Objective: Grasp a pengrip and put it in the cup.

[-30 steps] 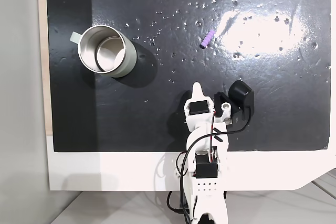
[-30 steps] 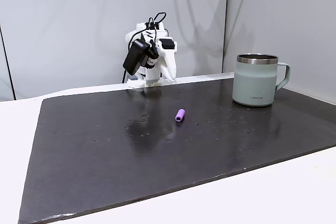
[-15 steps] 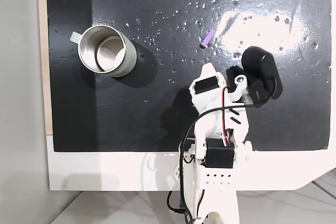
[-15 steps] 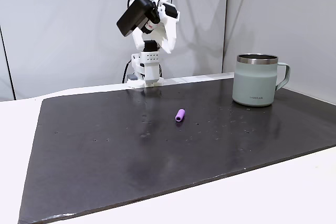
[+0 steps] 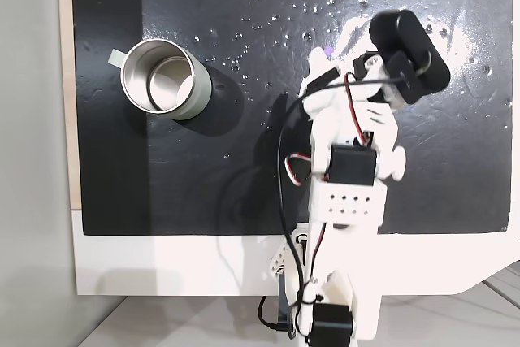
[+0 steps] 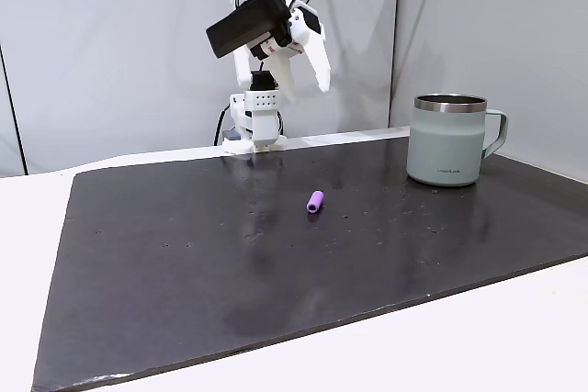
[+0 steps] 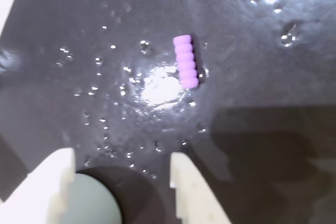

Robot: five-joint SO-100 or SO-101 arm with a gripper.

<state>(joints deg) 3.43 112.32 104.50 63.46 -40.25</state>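
Observation:
The pengrip [image 6: 315, 201] is a small light-purple ribbed tube lying on the black mat, well left of the cup in a fixed view. In the wrist view the pengrip [image 7: 186, 68] lies ahead of the fingers, up and to the right. My arm [image 5: 345, 160] covers it except for a purple sliver [image 5: 328, 51]. The cup [image 5: 166, 77] stands upright, silvery inside and pale grey-green outside [image 6: 448, 140]. My gripper [image 6: 305, 80] hangs high above the mat, open and holding nothing. Its white fingertips [image 7: 122, 156] frame the cup's pale wall [image 7: 94, 205].
The black mat [image 6: 184, 254] is wet-looking, with shiny droplets and a bright glare patch [image 5: 406, 34]. White table [image 5: 162, 266] borders it at the arm's base. A grey wall stands behind the arm.
The arm has unfolded from its low rest pose, risen, and reached out over the mat until it hangs above the pengrip. Pengrip and cup have not moved.

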